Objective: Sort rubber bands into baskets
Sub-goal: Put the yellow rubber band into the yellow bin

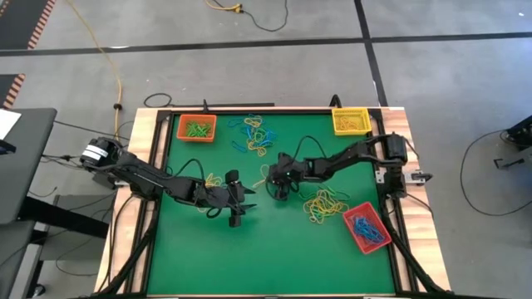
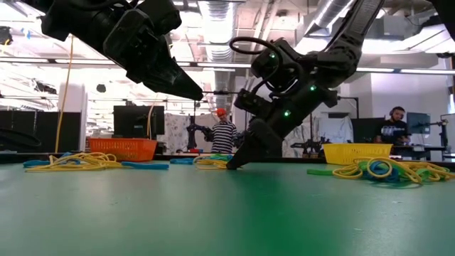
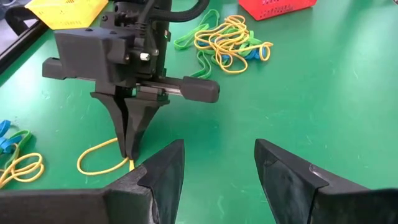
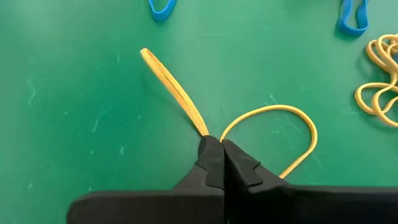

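A: So, where are the tools on the green desk?
B: Left tool hovers released mid-desk. Right tool is clenched on a yellow rubber band lying flat there.

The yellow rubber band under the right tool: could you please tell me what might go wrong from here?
1. The right tool, shut at the mat, pinches the yellow rubber band only at its tips, so it may slip free on lifting.
2. The band's free ends lie on either side of those tips and could be dragged along.
3. The open left tool hangs close by; the arms might collide.
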